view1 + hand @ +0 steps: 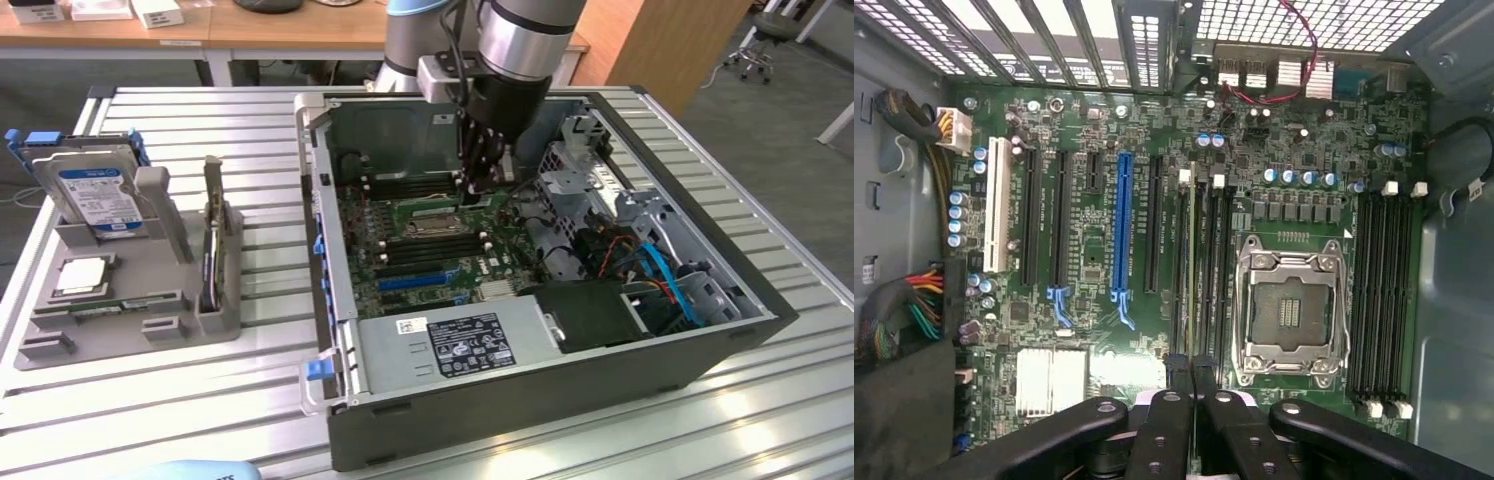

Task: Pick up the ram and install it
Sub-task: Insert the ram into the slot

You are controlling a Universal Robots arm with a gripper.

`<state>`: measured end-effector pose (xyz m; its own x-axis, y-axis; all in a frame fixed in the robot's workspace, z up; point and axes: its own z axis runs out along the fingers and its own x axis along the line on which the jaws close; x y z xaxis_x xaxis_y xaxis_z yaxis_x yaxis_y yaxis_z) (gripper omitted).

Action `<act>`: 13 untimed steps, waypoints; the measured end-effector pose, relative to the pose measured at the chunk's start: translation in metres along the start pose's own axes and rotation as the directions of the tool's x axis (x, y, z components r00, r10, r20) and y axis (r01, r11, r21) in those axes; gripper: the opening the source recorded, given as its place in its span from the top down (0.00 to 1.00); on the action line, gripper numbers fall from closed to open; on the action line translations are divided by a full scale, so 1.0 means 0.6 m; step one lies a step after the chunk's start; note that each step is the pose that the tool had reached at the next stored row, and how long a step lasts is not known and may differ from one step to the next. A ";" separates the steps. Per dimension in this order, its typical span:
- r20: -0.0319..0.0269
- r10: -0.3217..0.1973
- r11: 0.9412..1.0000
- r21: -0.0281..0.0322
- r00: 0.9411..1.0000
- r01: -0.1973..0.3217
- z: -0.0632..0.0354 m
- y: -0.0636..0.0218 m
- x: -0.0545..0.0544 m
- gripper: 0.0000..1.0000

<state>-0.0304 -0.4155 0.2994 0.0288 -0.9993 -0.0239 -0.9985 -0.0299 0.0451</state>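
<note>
Hanging over the memory slots (1206,270), the hand (1191,366) looks pressed together, its grasp obscured.

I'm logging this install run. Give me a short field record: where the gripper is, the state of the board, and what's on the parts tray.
gripper: inside the open computer case, above the memory slots
CPU socket: looks empty
parts tray: holds hard drive, processor chip, one ram stick
tray position: the exterior view's left of the case
</note>
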 end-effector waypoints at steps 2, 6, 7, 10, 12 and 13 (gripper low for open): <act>0.000 0.006 1.000 0.000 1.000 -0.006 0.001 0.000 0.000 0.89; 0.001 0.026 1.000 0.001 1.000 -0.026 0.003 0.000 0.000 0.89; 0.002 0.032 0.999 0.001 0.999 -0.032 0.003 0.000 0.000 0.89; 0.002 0.034 0.999 0.001 0.999 -0.034 0.004 0.000 0.000 0.89; 0.002 0.034 0.999 0.001 0.999 -0.034 0.005 0.000 0.000 0.89; 0.002 0.034 0.999 0.001 0.999 -0.034 0.005 0.000 0.000 0.89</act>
<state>-0.0303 -0.4155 0.2961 -0.0057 -0.9997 -0.0245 -0.9990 0.0046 0.0449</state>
